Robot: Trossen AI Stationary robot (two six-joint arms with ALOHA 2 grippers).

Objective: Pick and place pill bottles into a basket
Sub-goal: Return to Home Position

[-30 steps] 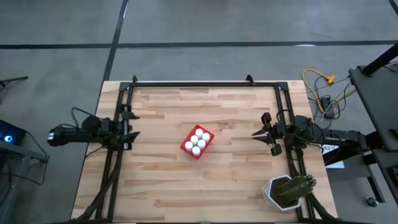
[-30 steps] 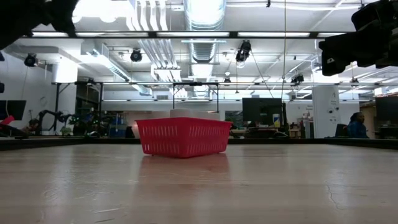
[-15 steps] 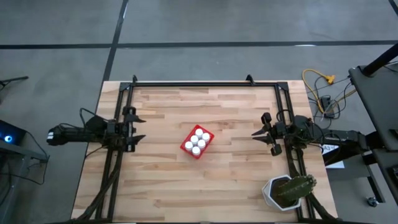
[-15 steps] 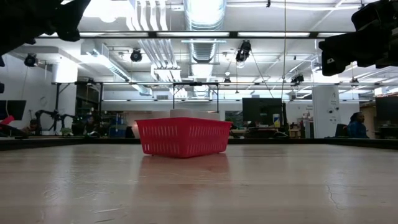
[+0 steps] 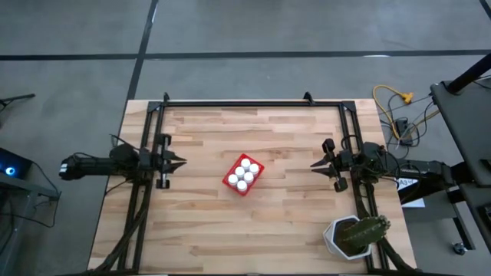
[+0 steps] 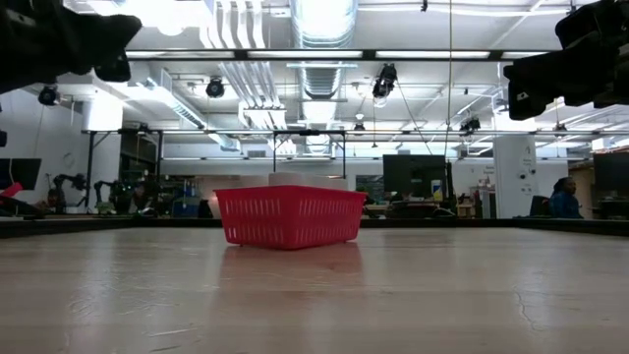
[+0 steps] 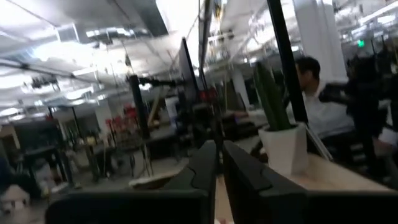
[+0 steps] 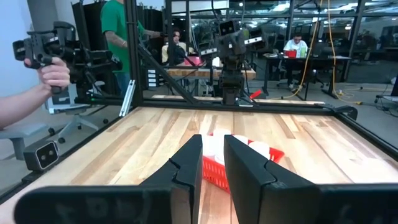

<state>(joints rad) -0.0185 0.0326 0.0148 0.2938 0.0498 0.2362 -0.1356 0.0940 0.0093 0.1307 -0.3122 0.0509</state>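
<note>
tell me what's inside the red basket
The red basket holds the pill bottles: from above, about six white caps show, packed together. Their bodies and the basket floor are covered; at table height the slatted wall hides them.

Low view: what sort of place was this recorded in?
Probably a robotics lab or open workshop: exposed ceiling ducts overhead, workbenches filling the room behind, and a black-framed wooden table as the work surface.

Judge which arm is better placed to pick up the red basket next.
Right, probably. The red basket sits dead ahead of the right claw in its wrist view, while the left claw faces the potted plant, basket unseen. Distances look similar from above.
</note>
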